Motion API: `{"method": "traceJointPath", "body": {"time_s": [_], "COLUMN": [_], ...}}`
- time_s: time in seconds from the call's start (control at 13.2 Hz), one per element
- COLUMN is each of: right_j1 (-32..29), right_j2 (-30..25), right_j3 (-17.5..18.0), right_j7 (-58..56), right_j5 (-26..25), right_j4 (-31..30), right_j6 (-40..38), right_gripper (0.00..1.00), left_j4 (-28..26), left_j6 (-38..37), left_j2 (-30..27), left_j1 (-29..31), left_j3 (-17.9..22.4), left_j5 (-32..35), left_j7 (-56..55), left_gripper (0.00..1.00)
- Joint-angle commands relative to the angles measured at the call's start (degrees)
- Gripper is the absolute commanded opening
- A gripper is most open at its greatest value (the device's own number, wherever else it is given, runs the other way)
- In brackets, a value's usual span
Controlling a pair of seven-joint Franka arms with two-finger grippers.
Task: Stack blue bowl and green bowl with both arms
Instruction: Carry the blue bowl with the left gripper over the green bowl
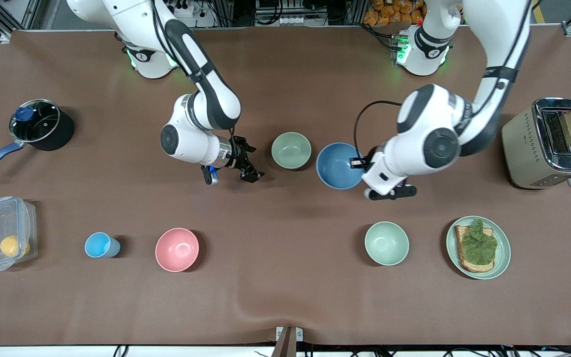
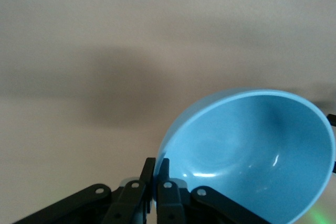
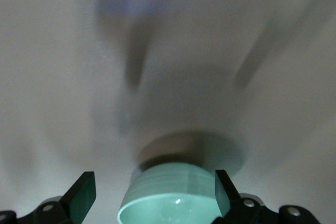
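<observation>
My left gripper [image 1: 358,161] is shut on the rim of the sky-blue bowl [image 1: 337,166], on the side toward the left arm's end of the table. In the left wrist view one finger sits inside the rim and one outside, and the blue bowl [image 2: 252,150] hangs tilted from my left gripper [image 2: 156,167]. Beside it, toward the right arm's end, the sage green bowl [image 1: 291,150] stands upright on the table. My right gripper [image 1: 252,161] is open beside that bowl without touching it. In the right wrist view the green bowl [image 3: 176,195] lies just ahead of the open right gripper [image 3: 153,191].
Nearer the front camera stand a pink bowl [image 1: 177,249], a light-blue cup [image 1: 99,245], a pale mint bowl [image 1: 386,243] and a green plate [image 1: 503,255] with toast. A lidded pot [image 1: 40,124] and a clear box [image 1: 3,233] are at the right arm's end, a toaster [image 1: 523,144] at the left arm's.
</observation>
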Motion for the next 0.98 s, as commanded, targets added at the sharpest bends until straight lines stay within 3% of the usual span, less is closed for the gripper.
{"method": "traceJointPath", "body": {"time_s": [0.0,0.53,0.68,0.91], "right_j1": [-0.7,2.3,3.5,4.5], "right_j2": [0.9,5.2,6.1,7.1], "right_j3": [0.4,0.6,0.6,0.6], "right_j7": [-1.6,-2.1,-2.1,-2.3], "right_j5": [2.8,10.3,11.7,13.1], "right_j4": [0.1,2.1,2.9,3.6], "right_j6": [0.6,4.7,6.1,6.1], "right_gripper": [1.00,1.00,1.00,1.00], "left_j4": [-4.1,-8.1,-11.9,-12.6], "left_j6": [5.2,12.0,18.0,20.7], "left_j2": [-0.8,0.1,-0.1,0.5], "left_j1": [-2.3,-10.5,-11.9,-14.0], "left_j3": [-0.2,-0.2,-0.3,-0.5], "left_j5": [1.1,0.5,0.5,0.5], "left_j7": [-4.6,-17.8,-20.5,-24.2], "left_gripper": [0.00,0.00,0.00,0.00]}}
